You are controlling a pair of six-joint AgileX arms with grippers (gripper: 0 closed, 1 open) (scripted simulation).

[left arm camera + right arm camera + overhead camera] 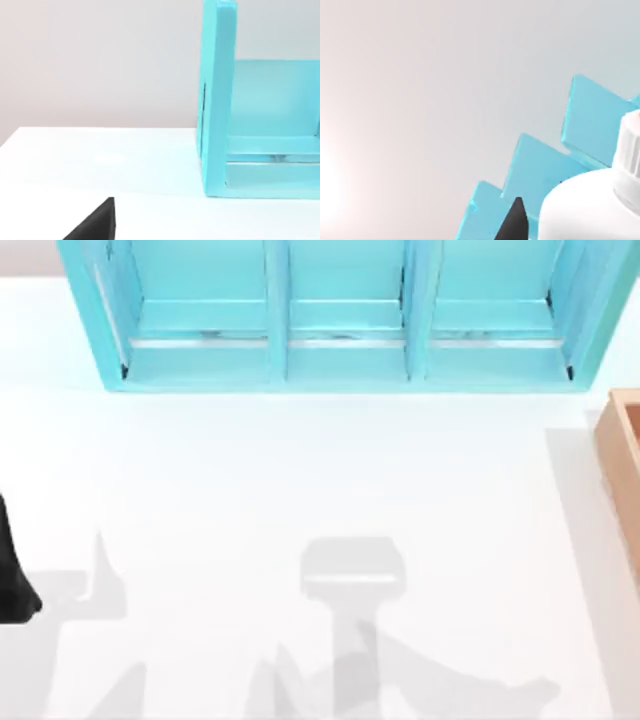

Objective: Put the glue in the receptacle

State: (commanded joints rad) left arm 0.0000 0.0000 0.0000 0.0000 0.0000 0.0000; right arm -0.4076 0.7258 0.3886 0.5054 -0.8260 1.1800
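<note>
my right gripper's dark fingertip point(516, 220) sits against the small white squeeze-bottle glue point(585, 207); grip state unclear. light tan wooden receptacle point(622, 455) at the table's right edge. left arm point(12, 575) parked left.

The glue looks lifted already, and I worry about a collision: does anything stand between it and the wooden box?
Nothing visible does. The glue sits close to the right wrist camera, beside a dark fingertip. The wooden box lies at the table's right edge; the turquoise shelf stands farther back.
</note>
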